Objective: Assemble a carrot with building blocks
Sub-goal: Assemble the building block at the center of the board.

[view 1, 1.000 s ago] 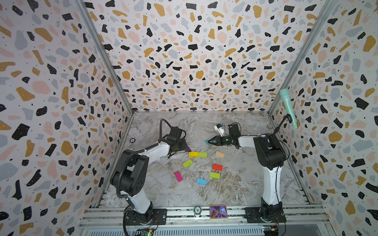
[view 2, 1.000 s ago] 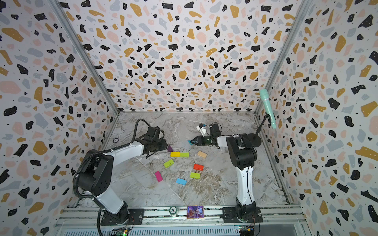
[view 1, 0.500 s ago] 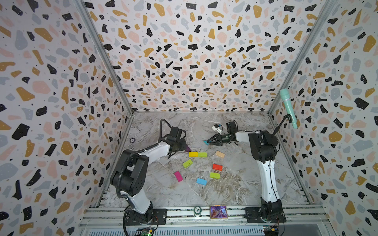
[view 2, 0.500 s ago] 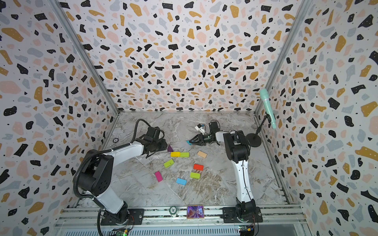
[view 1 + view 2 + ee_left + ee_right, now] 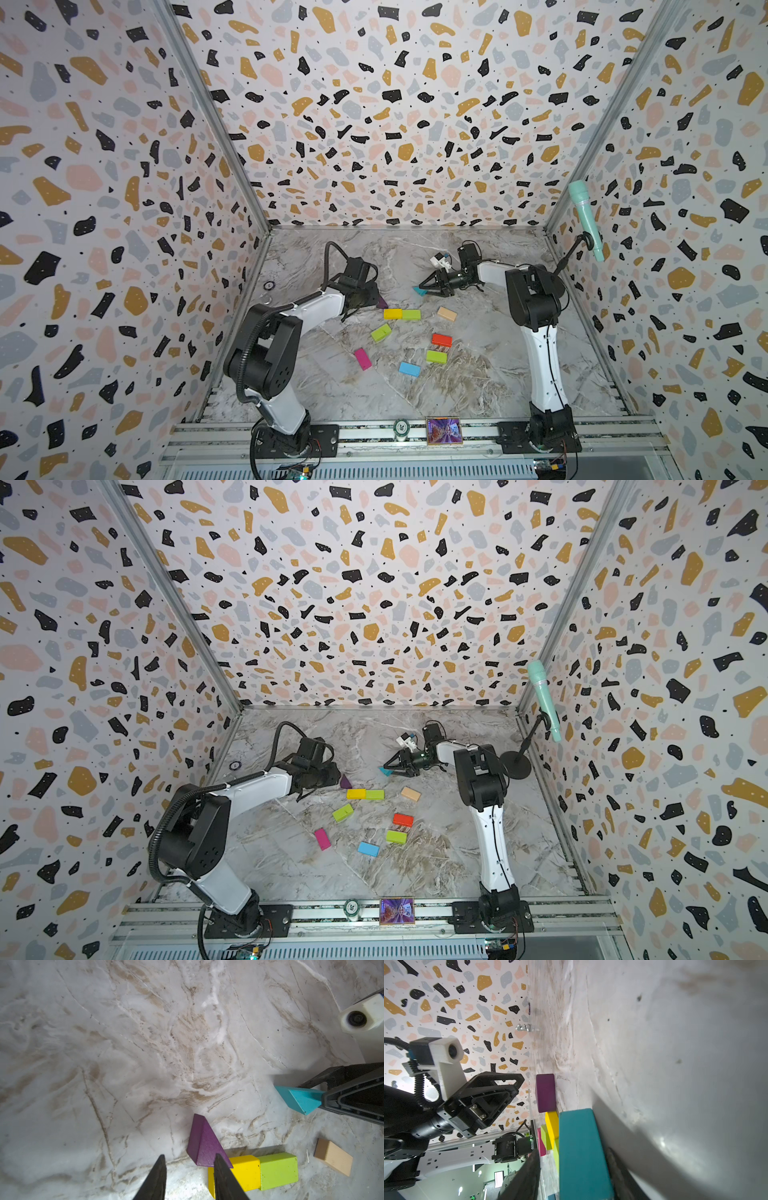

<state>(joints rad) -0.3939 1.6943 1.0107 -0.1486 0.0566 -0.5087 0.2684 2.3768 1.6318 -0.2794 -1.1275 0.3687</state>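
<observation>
1. Right wrist view: right gripper (image 5: 573, 1151) has its jaws spread around the teal wedge (image 5: 579, 1136), one side clear of it; the wedge's end is cropped.
2. Jaws of the left gripper (image 5: 189, 1156) are apart and empty; one covers a corner of the purple wedge (image 5: 204, 1142), just beside the yellow brick (image 5: 246, 1172).
3. That teal wedge sits near the yellow brick, not touching it.

Purple wedge (image 5: 381, 302) only slightly hidden behind left pincer (image 5: 372, 297); teal wedge (image 5: 581, 1153) cropped.

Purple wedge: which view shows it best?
Left wrist: the purple wedge shows nearly whole, its triangular face and one side clear. Right wrist shows only one rectangular face; both top views show just a small dark tip.
</observation>
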